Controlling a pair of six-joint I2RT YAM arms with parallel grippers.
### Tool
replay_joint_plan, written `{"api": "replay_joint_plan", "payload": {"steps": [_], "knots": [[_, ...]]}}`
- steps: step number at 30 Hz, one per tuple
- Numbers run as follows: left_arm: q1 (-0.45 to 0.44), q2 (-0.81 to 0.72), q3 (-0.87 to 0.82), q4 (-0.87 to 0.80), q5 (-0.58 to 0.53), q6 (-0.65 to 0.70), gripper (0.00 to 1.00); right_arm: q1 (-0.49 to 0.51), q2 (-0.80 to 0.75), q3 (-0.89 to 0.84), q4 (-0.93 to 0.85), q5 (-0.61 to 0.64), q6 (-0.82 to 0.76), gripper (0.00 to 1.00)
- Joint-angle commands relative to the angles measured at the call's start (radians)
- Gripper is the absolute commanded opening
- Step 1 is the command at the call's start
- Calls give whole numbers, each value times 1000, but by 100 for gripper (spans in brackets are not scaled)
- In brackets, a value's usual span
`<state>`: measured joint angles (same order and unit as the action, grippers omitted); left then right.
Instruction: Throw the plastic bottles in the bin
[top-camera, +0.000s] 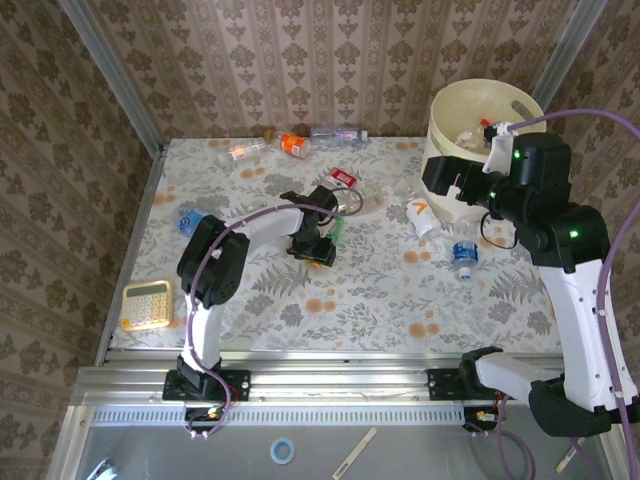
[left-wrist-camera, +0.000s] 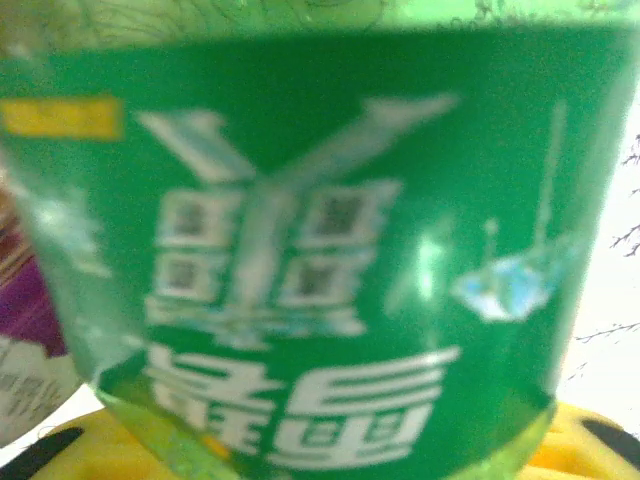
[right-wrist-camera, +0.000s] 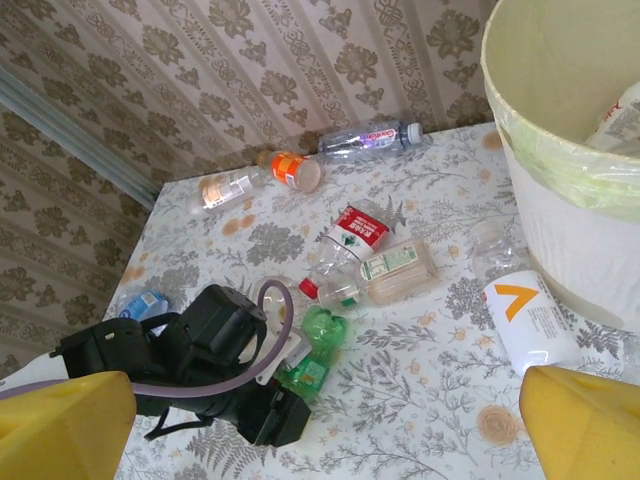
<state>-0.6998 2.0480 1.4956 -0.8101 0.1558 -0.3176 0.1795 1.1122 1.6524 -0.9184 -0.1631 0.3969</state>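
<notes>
Top external view: floral surface, patterned back wall behind it. Bin stands at the far right corner, liner folded over the rim, with a red-cap bottle lying inside. Right arm is raised at the bin's near side. Right claw gapes wide: its yellow fingers sit at the two lower corners of the right wrist view with nothing between them. Left arm is stretched to mid-surface, left claw low at the green bottle. In the left wrist view the green label is right up against the lens, between yellow pads at both bottom corners; cannot tell whether the jaws press on it. Calculator lies at the near left edge, well apart from the rest. Loose on the surface:
- the white bottle just beside the bin base
- the blue-label bottle near it
- the red-label bottle and pale-label bottle just beyond the green one
- the blue bottle at the left side
- the clear bottle, orange bottle and peach-label bottle along the back wall
</notes>
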Motion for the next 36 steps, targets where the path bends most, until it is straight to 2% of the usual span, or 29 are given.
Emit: {"api": "replay_joint_plan", "payload": {"steps": [1,10,20,27,36], "knots": [[-6,-2,4,-26,-5,18,39,5,-15,-18,28,-10,13,100],[-38,-131,-66,-12,43,80,33,6,-11,-59,45,-27,49,100],[-109,-332,-114,16,67,162,29,14,16,-119,45,-104,132,100],[-179,-457,-117,99,94,250,28,61,27,-205,90,-143,205,100],[-258,-544,-136,202,136,327,28,116,55,-267,159,-177,274,100]]}}
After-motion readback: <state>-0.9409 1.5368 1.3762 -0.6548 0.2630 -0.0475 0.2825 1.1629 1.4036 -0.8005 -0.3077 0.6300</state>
